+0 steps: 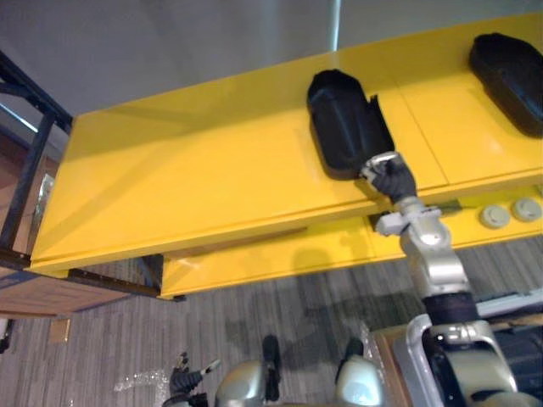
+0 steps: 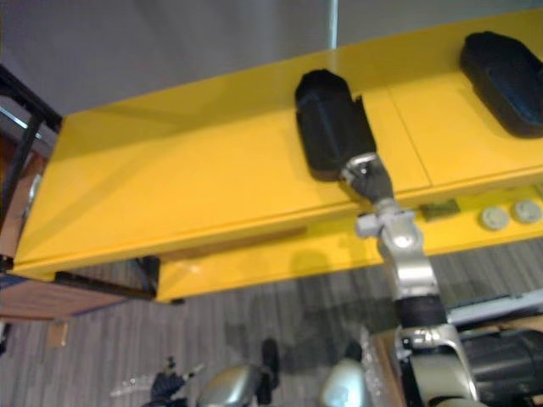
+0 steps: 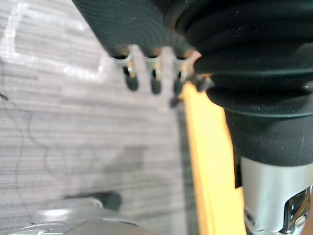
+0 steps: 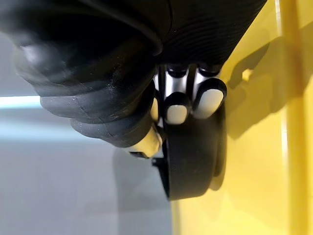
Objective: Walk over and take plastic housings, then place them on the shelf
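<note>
The right hand (image 1: 390, 178) reaches up to the front edge of a glossy yellow shelf top (image 1: 195, 178). It is clenched on the near end of an elongated black plastic housing (image 1: 344, 123). In the right wrist view its pale-tipped fingers (image 4: 208, 100) curl over the housing's rounded rim, with the thumb tucked in beside them against the same end. The housing lies flat on the yellow surface and stretches away from the hand toward the grey wall behind. Further off to the hand's right, well apart, a second black plastic housing (image 1: 509, 80) lies on the same shelf top. Just below the hand and to its right, two round pale grey discs (image 1: 495, 216) sit side by side on a lower yellow shelf (image 1: 280, 254). Far to the hand's left, a black metal frame (image 1: 34, 153) stands past the shelf's end. The left hand (image 1: 182, 381) hangs low above the grey striped carpet (image 1: 102, 339), its fingers (image 3: 131, 81) loose, nearly straight and holding nothing.
</note>
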Robot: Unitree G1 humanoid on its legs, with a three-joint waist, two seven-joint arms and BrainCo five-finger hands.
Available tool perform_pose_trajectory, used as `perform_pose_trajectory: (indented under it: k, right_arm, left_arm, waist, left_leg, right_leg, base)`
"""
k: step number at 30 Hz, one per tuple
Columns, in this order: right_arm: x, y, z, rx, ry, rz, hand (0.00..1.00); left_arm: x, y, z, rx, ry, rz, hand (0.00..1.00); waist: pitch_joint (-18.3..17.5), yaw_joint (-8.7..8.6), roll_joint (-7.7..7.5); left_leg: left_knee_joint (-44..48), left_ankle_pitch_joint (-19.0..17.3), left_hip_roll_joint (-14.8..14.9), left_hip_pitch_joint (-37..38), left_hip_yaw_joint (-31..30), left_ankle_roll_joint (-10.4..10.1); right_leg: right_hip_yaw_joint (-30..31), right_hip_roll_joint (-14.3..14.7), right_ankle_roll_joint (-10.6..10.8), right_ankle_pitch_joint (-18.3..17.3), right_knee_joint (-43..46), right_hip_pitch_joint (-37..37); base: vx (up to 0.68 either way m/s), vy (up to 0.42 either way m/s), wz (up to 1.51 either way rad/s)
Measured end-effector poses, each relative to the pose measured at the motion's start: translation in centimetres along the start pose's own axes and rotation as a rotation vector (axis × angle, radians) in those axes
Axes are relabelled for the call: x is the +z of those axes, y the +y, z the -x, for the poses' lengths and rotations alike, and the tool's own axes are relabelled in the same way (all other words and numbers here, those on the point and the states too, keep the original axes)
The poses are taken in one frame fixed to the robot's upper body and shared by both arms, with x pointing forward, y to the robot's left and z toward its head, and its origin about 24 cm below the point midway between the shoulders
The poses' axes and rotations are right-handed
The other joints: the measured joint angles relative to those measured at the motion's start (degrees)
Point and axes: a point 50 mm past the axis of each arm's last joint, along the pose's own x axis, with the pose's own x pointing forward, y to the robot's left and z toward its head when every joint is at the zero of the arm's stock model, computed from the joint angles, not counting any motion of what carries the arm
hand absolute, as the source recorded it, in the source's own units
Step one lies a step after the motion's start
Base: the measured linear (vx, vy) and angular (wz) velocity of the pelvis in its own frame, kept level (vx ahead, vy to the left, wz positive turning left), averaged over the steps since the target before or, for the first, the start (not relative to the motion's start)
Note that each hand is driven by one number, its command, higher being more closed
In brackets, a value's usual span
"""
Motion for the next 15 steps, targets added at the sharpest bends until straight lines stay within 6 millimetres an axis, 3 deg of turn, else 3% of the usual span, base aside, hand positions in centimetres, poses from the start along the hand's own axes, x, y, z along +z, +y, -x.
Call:
perform_pose_trajectory:
  k: [15]
  right_arm:
    - [-0.2,-1.1,-1.5,-0.018,0.041,-0.028,1.00]
  left_arm:
    - [0.0,-0.1,0.0,-0.006,-0.001,0.003,0.00]
  waist:
    - [0.1,0.64,0.21]
  left_leg:
    - [-1.9,1.4,-0.3,0.9,-0.7,-0.1]
  right_leg:
    - [-0.6,-0.6,-0.1,-0.4,1.1,0.0]
  base:
    - [0.00,-0.003,0.02]
